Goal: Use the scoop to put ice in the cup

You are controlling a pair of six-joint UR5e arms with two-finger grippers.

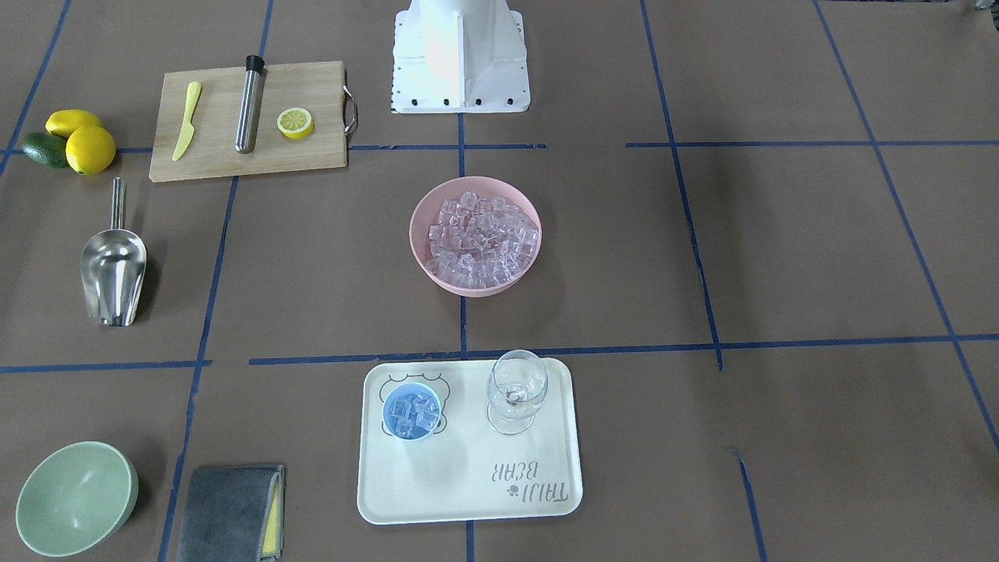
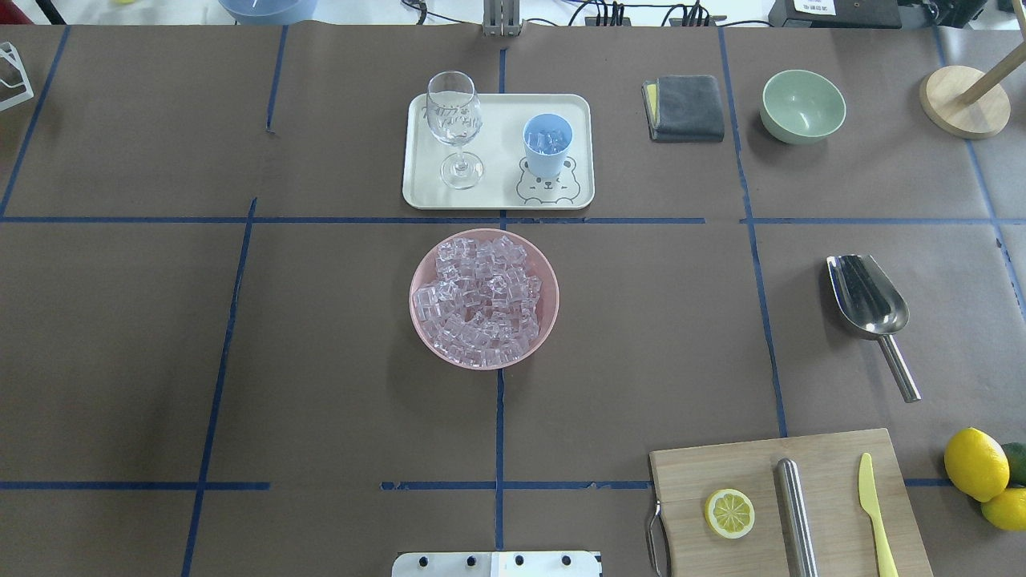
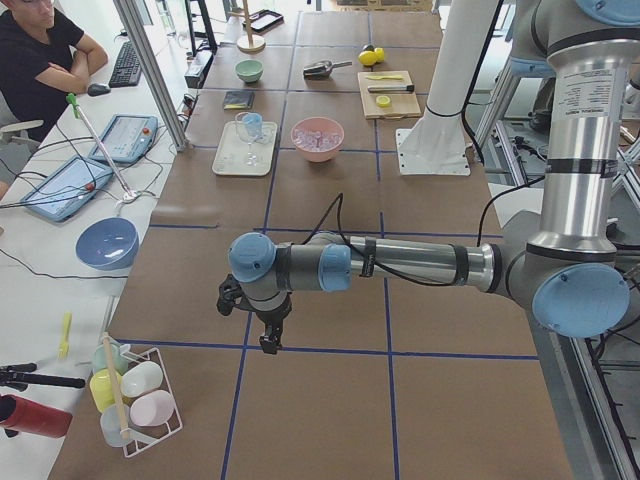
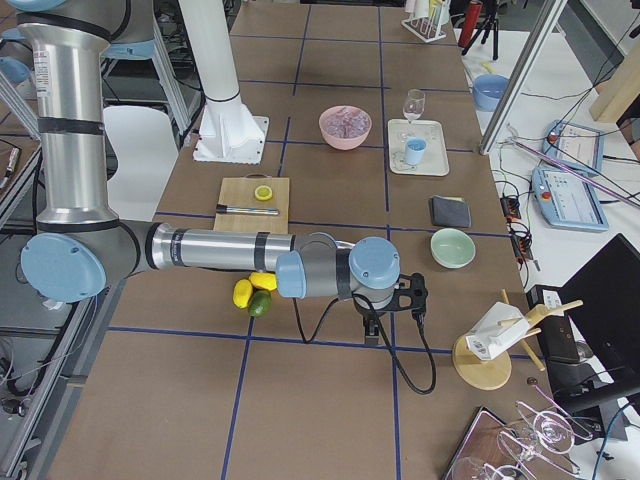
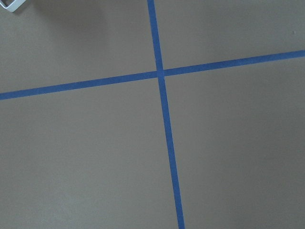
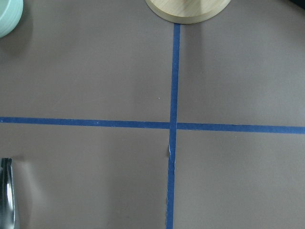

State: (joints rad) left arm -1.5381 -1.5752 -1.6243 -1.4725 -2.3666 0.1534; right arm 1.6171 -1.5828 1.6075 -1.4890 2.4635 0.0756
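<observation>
The ice [image 2: 483, 298] is heaped in a pink bowl [image 2: 417, 320] at the table's middle. The light-blue cup [image 2: 547, 144] stands on a white tray [image 2: 497, 192] and holds a few ice cubes [image 1: 411, 414]. The steel scoop [image 2: 868, 300] lies empty on the table at the robot's right, handle toward the robot. My left gripper [image 3: 268, 340] hangs over bare table far to the left, seen only in the exterior left view. My right gripper [image 4: 370, 335] hangs beyond the lemons, seen only in the exterior right view. I cannot tell whether either is open or shut.
A wine glass [image 2: 455, 128] stands on the tray beside the cup. A cutting board [image 2: 789, 505] carries a lemon half, a steel cylinder and a yellow knife. Lemons [image 2: 976, 465], a pale green bowl [image 2: 802, 106], a grey cloth [image 2: 685, 106] and a wooden stand [image 2: 964, 100] are at the right.
</observation>
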